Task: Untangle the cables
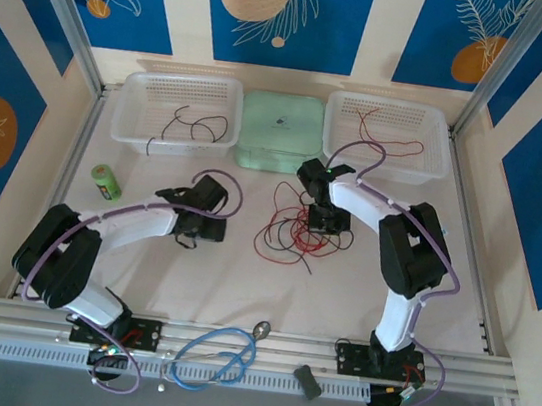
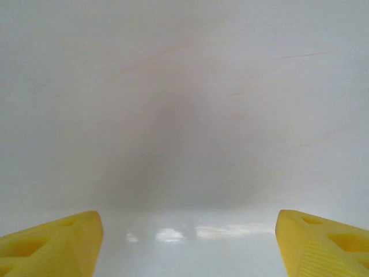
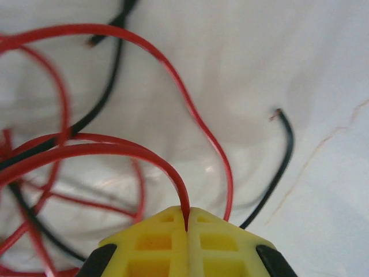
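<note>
A tangle of thin red and black cables [image 1: 292,231] lies on the white table just right of centre. My right gripper [image 1: 327,221] is down on the tangle's right side. In the right wrist view its yellow fingers [image 3: 155,242] are pressed together on a red cable [image 3: 138,151] that loops away to the left, and the right gripper [image 3: 187,222] is shut on it. A black cable [image 3: 282,156] curls beside it. My left gripper [image 1: 209,229] sits left of the tangle, apart from it. Seen from the left wrist, the left gripper [image 2: 187,242] is open over bare table with nothing between its fingertips.
Two white baskets stand at the back: the left basket [image 1: 131,118] holds black wires, the right basket [image 1: 435,150] a red one. A pale green box [image 1: 281,132] sits between them. A green can [image 1: 104,182] lies at left. A light-blue looped cable [image 1: 214,357], a spoon [image 1: 261,331] and a dark block [image 1: 308,380] sit at the near edge.
</note>
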`<state>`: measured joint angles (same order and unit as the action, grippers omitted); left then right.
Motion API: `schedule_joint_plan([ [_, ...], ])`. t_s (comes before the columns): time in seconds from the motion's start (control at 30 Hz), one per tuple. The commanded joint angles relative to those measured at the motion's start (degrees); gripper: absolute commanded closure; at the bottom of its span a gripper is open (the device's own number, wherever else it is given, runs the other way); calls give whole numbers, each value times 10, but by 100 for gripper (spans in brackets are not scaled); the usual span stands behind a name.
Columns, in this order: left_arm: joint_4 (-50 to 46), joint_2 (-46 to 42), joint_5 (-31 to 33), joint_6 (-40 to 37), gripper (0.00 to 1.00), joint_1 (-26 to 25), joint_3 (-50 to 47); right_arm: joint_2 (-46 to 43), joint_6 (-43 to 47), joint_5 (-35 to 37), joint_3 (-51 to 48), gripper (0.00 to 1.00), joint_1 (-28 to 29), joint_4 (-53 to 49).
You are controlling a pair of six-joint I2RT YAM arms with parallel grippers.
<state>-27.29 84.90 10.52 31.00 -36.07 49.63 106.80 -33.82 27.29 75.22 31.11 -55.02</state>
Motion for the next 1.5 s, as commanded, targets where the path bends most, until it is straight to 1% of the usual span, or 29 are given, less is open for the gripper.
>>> schedule_joint_plan([
  [0.0,23,10,-43,-37,19,-32,56,-18,2,-85,5,100,15,18],
  [0.13,52,70,-57,-45,18,-57,99,-16,-8,-110,5,100,27,24],
  [0.3,55,158,-51,-51,17,-73,148,-20,-23,-119,-10,100,34,26],
  [0.4,53,206,-32,-52,17,-75,171,-29,-33,-117,-24,100,35,28],
  [0.5,71,246,-14,-46,17,-75,185,-36,-41,-107,-36,100,33,26],
  [0.63,59,269,60,-14,18,-75,190,-47,-52,-81,-52,100,22,14],
  [0.8,3,237,145,25,17,-67,144,-57,-61,-39,-85,86,-8,13],
  [0.87,-22,211,171,39,16,-60,108,-56,-59,-25,-100,82,-23,18],
  [0.93,-33,179,188,51,15,-53,68,-55,-58,-16,-116,80,-38,24],
  [1.07,-43,109,201,73,15,-35,-6,-55,-50,-6,-140,79,-65,37],
  [1.2,-45,61,203,83,14,-23,-46,-73,-46,-14,-145,78,-81,42],
  [1.33,-48,49,197,77,14,-19,-40,-92,-40,-22,-129,75,-82,26],
  [1.47,-53,40,186,64,14,-21,-16,-137,-36,-42,-109,69,-71,6],
])
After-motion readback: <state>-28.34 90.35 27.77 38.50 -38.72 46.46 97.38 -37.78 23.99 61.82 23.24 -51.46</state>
